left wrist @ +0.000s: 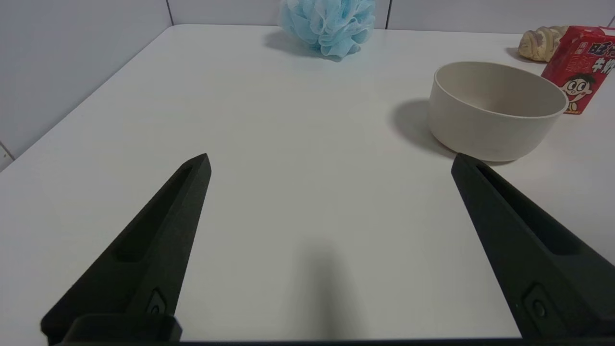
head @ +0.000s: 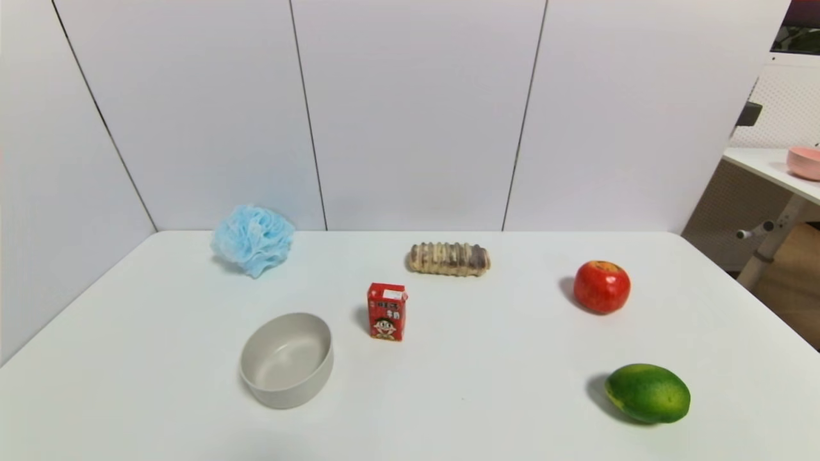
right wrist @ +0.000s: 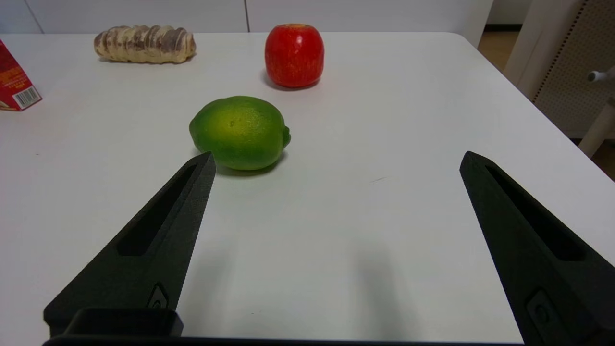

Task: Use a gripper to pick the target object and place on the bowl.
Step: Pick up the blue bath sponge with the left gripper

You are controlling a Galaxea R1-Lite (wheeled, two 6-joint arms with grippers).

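Nothing of the task is done yet, as I read it. The pouf (head: 252,239) sits at the far left of the tabletop (head: 487,410), close to the back wall, untouched and resting on its own. The bowl (head: 287,360) stands nearer to me and a little to the right of the pouf, well apart from it, upright and empty.

My left tool (left wrist: 329,163) hangs low over the bare tabletop on the near left side, its two black fingers (left wrist: 163,230) spread wide with nothing between them. From its wrist camera I see the pouf straight ahead at the far edge and the bowl off to one side, closer in. The right tool (right wrist: 334,161) hovers over the near right part of the tabletop, also spread wide and holding nothing, with the lime (right wrist: 239,132) just beyond one fingertip. Neither arm shows in the head view, so I judge both are pulled back toward the near edge.

Other items stand about: a red carton (head: 387,312) just right of the bowl, a bread roll (head: 449,258) behind it, an apple (head: 601,286) farther right.

Everything is left to do: reach out to the pouf, close on it, lift, carry it to the bowl and release it there. I judge the left tool is the natural one for this, since both pouf and bowl lie on its side. The pouf is about as wide as the bowl, so I expect it to perch on the rim more than drop inside.
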